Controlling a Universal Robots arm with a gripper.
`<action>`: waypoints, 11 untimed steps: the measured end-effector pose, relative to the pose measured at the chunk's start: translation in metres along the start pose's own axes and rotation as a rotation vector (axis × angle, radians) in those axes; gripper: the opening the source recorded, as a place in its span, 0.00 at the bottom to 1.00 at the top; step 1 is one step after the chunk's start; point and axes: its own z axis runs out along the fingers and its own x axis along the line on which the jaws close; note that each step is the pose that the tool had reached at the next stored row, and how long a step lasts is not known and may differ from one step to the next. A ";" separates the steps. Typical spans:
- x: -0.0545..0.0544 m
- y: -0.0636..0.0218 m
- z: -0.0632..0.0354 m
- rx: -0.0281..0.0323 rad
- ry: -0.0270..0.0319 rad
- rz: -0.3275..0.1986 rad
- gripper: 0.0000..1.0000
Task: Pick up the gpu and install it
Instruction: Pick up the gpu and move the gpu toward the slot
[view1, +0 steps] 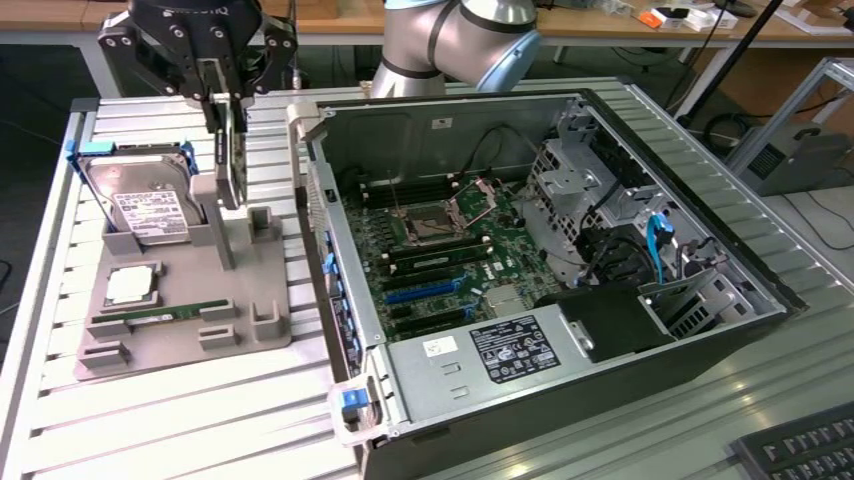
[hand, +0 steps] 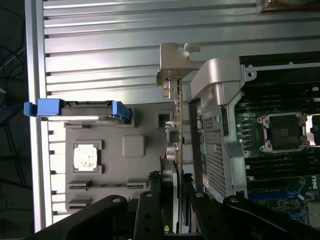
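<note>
The hand (view1: 223, 105) is clamped on the gpu (view1: 232, 165), which hangs upright below it, long axis vertical, over the grey holder (view1: 260, 275) on the tabletop (view1: 200, 420). The open computer case (view1: 694, 370) lies just beside it, toward the exterior view's right.

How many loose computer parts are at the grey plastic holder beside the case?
4: blue-framed silver hard drive standing at one end; square silver processor beside it; green memory stick past that; thin dark gpu card upright in the gripper. More may be hidden.
</note>
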 end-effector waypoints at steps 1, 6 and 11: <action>0.000 0.0000 -0.0002 0.0102 -0.0005 0.000 0.27; 0.000 0.0000 -0.0001 0.1205 -0.0086 -0.003 0.27; 0.000 0.0000 -0.0001 0.1609 -0.0116 -0.005 0.27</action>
